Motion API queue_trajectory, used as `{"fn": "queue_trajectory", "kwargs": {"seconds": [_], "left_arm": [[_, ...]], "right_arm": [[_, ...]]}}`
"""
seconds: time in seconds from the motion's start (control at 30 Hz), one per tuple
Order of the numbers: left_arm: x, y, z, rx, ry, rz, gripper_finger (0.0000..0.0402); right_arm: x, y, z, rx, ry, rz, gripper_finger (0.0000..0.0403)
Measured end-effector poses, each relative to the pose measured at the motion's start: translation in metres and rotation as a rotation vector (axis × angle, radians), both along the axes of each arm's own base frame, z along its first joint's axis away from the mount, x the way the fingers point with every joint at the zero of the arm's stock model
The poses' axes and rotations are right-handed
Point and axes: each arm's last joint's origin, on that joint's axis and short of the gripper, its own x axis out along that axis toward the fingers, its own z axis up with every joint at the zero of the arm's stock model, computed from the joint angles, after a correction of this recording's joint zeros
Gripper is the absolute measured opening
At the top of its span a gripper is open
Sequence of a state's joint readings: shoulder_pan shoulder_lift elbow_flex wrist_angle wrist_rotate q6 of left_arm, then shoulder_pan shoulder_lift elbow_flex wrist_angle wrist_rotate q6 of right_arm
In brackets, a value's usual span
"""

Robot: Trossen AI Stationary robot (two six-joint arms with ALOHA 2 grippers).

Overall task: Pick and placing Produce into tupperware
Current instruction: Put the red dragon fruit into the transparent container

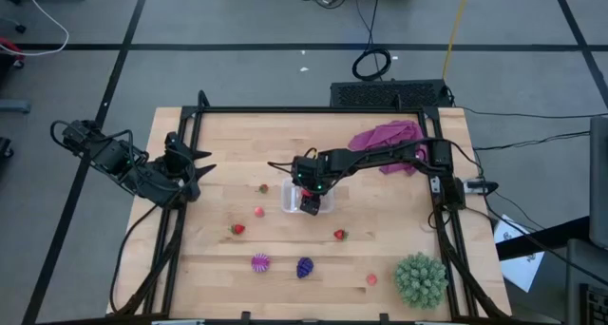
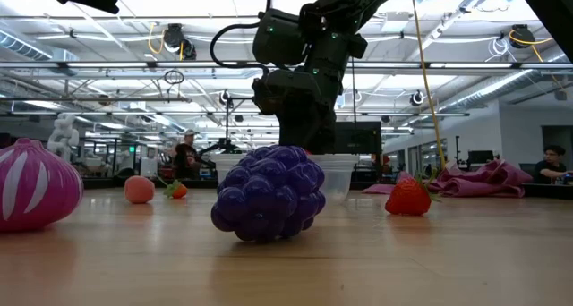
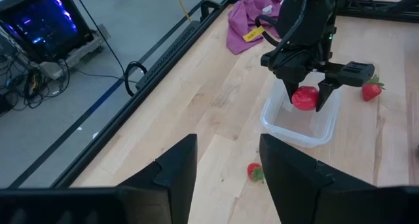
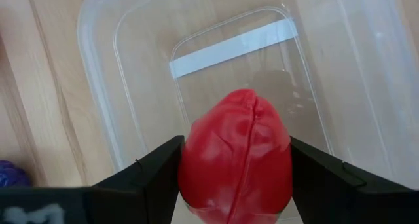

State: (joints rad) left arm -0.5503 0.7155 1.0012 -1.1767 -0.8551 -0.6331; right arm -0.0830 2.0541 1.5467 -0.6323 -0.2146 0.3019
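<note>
My right gripper (image 1: 311,200) hangs over the tupperware (image 1: 324,208), a clear box with rounded corners at mid-table, and is shut on a red strawberry-like piece (image 4: 236,162). The box shows empty below it in the right wrist view (image 4: 131,67). More produce lies on the wood: small red and pinkish pieces (image 1: 258,211), strawberries (image 1: 237,229) (image 1: 339,235), and two spiky purple ones (image 1: 260,262) (image 1: 304,267). My left gripper (image 3: 226,165) waits open at the table's left edge, touching nothing. My right gripper pinches the red piece by its two sides (image 4: 190,165) between both fingers (image 3: 324,93). The fingers come from above, pointing down. The piece is lifted clear and hangs over the box's inside (image 3: 301,122).
A purple-magenta cloth (image 1: 385,135) lies by the far right corner. A big green spiky ball (image 1: 420,278) sits near the near right corner, with a small pink piece (image 1: 371,278) beside it. Black rails run along the table's edges (image 1: 180,220).
</note>
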Motion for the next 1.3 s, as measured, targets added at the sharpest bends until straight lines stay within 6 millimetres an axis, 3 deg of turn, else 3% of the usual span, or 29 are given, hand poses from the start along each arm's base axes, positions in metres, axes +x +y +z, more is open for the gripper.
{"fn": "queue_trajectory", "kwargs": {"seconds": [1.0,1.3], "left_arm": [[0.000,0.000,0.000,-0.001,0.000,-0.001,0.0170],[0.000,0.000,0.000,-0.002,-0.002,-0.001,0.0170]], "right_arm": [[0.000,0.000,0.000,-0.001,-0.002,0.004,0.0236],[0.002,0.002,0.022,-0.027,-0.113,0.000,0.0236]]}}
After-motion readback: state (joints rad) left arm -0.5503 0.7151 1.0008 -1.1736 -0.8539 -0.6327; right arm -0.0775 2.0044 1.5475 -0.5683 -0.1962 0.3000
